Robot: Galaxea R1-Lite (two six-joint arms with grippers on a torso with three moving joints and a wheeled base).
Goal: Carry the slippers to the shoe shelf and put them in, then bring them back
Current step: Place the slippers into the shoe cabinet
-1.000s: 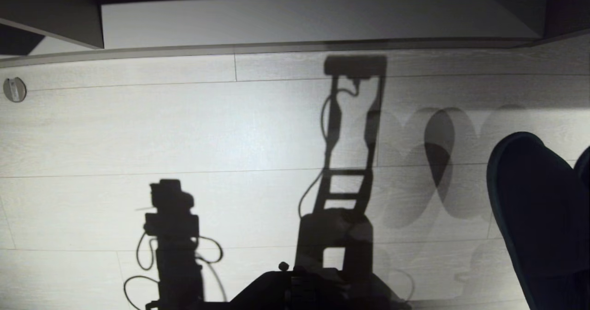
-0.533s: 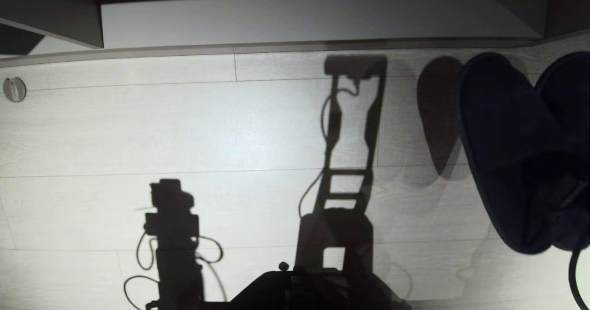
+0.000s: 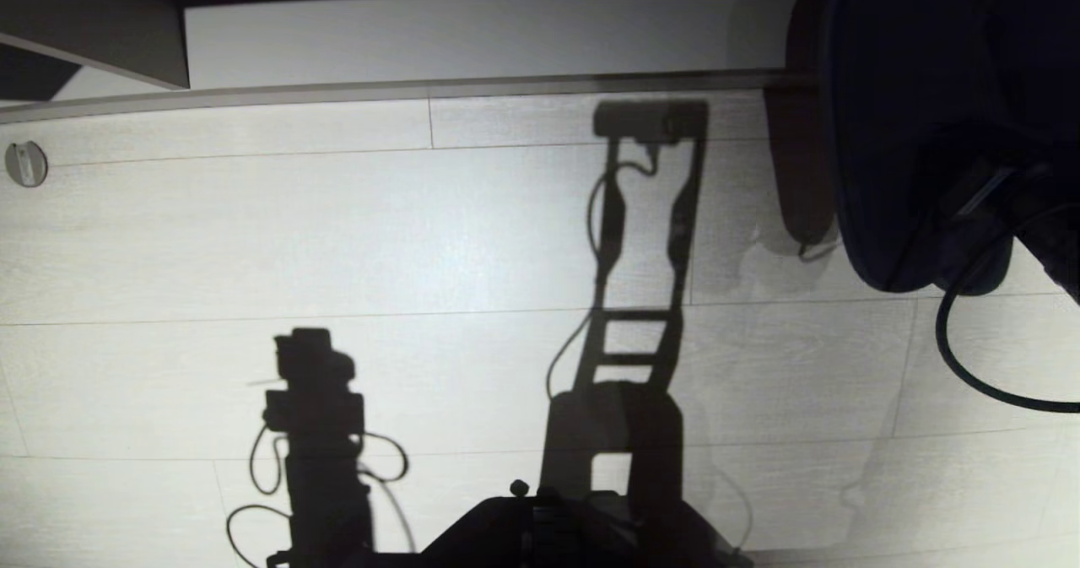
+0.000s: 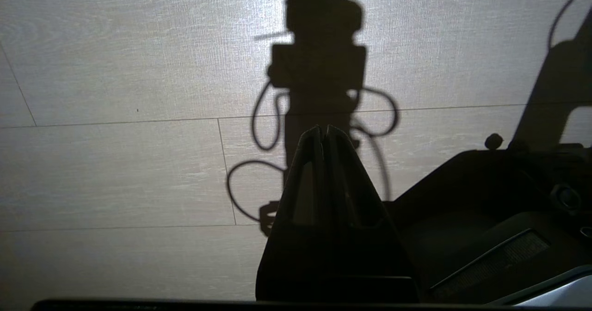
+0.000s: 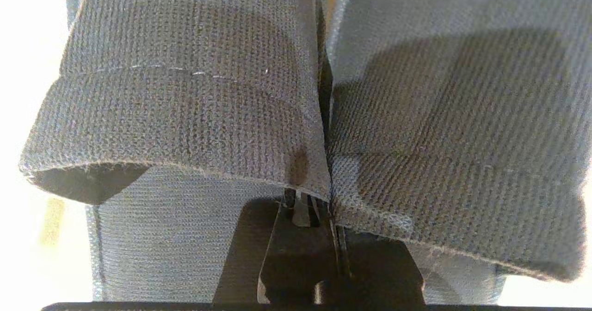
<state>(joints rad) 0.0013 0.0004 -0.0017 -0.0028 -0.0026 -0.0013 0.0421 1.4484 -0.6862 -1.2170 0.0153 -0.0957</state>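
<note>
I am working in a home interior. Pale wood-grain plank flooring runs beneath me to a low furniture unit's open base.

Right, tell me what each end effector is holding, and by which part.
The right end effector holds both slippers, pinching their adjoining inner edges together at the openings. The left end effector is shut on nothing, above the floor.

No writing, label, brand, number or sign can be read anywhere here. The slippers show only plain woven fabric and a stitched seam, and the floor shows only plank lines and shadows.
</note>
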